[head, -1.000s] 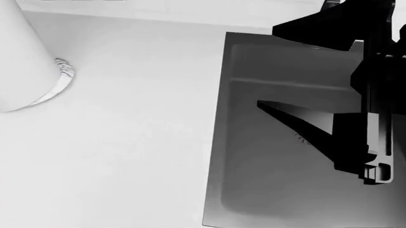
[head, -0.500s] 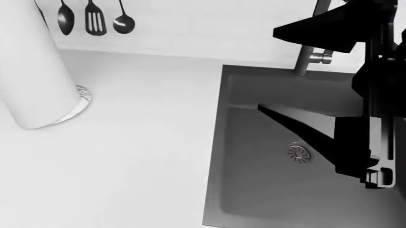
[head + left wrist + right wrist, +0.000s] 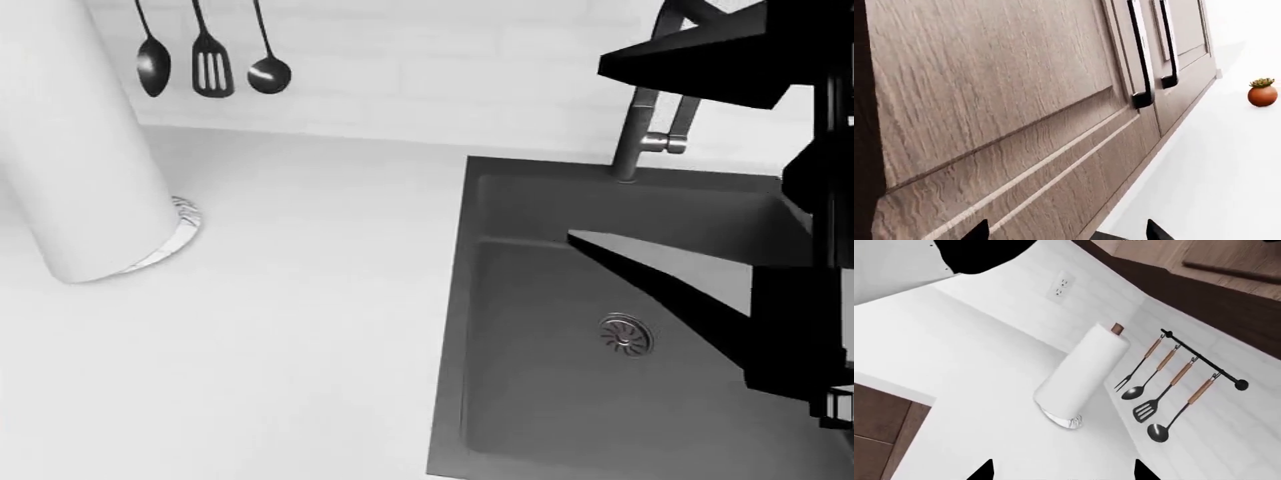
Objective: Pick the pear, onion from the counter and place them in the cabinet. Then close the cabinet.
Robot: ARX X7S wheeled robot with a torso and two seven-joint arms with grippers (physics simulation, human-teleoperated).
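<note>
1. 3 views show 1 white tabletop (image 3: 267, 330); neither the pear nor the onion shows on it in any of them, so where they lie cannot be told.
2. The wood-grain cabinet (image 3: 987, 100) fills most of the left wrist view, its panelled doors shut, with 2 dark bar handles (image 3: 1139, 55) side by side at the door edges.
3. The dark grey sink (image 3: 587, 330) is set into the tabletop at the right of the head view, a round metal drain (image 3: 626, 333) in its floor.
4. The black right arm (image 3: 787, 300) hangs over the sink at the head view's right edge; its jaws are spread open and point left.
5. The paper towel roll (image 3: 1081, 377) stands upright on a metal base on the tabletop, well to the left of the sink.
6. The metal faucet (image 3: 654, 120) rises from behind the sink.
7. 4 black utensils (image 3: 1167, 390) with wooden handles hang on a wall rail near the roll.
8. A small potted plant (image 3: 1262, 92) in a reddish-brown pot sits far off in the left wrist view.
9. Only 2 dark tips (image 3: 981, 231) of the left jaws and 2 tips (image 3: 984, 471) of the right jaws show, set apart with nothing between them.
</note>
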